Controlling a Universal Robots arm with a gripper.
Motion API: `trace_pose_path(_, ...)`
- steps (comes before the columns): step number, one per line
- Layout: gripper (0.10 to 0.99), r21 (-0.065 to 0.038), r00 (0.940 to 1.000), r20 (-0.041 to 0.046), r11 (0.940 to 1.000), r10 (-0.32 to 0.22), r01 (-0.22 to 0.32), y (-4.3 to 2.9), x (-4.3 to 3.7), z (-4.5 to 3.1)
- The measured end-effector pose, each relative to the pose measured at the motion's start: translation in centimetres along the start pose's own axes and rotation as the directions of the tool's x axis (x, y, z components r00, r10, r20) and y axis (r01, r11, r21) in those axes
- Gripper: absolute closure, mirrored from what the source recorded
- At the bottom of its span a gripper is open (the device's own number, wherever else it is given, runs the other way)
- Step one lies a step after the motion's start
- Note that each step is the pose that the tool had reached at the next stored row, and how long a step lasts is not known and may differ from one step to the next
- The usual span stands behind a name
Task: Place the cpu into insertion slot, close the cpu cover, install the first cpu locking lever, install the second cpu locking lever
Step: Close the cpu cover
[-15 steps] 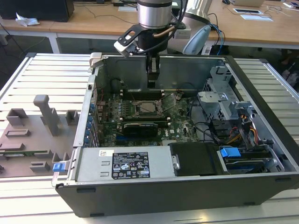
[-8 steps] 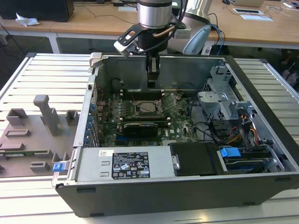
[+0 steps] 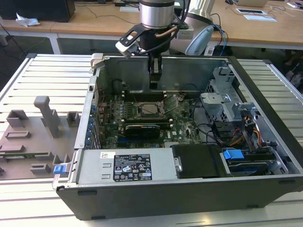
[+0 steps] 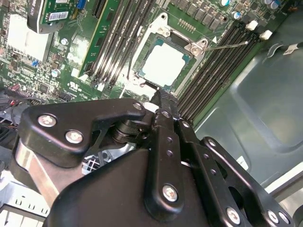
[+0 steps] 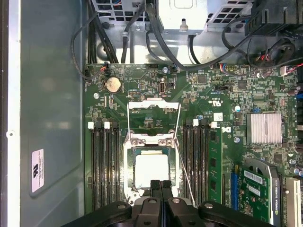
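Observation:
The cpu (image 5: 151,170) lies flat in the insertion slot (image 5: 151,150) on the green motherboard, its pale silver top showing clear of the cpu cover (image 5: 151,140), which stands open. In the second wrist view the cpu (image 4: 163,64) sits just beyond the fingertips. A thin wire locking lever (image 5: 185,175) slants away from the socket's side, standing free; it also shows as a lever (image 4: 227,46) over the memory slots. My gripper (image 5: 160,184) hangs shut and empty right above the socket's near edge. In the exterior view the gripper (image 3: 154,85) points straight down over the socket.
Black memory slots (image 5: 102,165) flank the socket on both sides. A graphics card (image 5: 258,189) and a finned heatsink (image 5: 264,127) lie to one side. Cables (image 5: 142,33) run along the board's edge. The case walls (image 3: 165,66) and drive cage (image 3: 227,101) hem in the board.

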State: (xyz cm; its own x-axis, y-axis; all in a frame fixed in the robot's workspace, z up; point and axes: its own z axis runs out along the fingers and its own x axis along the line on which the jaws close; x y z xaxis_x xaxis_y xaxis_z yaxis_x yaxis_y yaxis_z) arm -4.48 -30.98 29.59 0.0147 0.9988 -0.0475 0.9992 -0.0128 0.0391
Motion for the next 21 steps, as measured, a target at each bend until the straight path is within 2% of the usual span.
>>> trace_pose_path(2,0.980,0.000,1.0000,-0.0001,1.0000,0.000,0.000,0.23,0.01,0.02)
trace_pose_path(7,0.980,0.002,1.0000,-0.0002,1.0000,0.000,0.000,1.62,0.03,0.07)
trace_pose_path(8,0.980,0.003,1.0000,-0.0002,1.0000,0.000,0.000,2.22,0.03,0.09)
trace_pose_path(10,0.980,0.007,1.0000,-0.0002,1.0000,0.000,0.000,4.07,0.06,0.17)
trace_pose_path(12,0.980,0.010,1.0000,0.0001,0.9999,0.000,0.000,5.29,0.08,0.21)
trace_pose_path(16,0.980,0.014,1.0000,-0.0002,0.9999,-0.001,0.001,6.62,0.11,0.27)
trace_pose_path(19,0.980,0.020,1.0000,0.0000,0.9998,-0.001,0.001,8.06,0.16,0.32)
trace_pose_path(21,0.980,0.022,1.0000,0.0000,0.9998,-0.001,0.001,8.45,0.20,0.39)
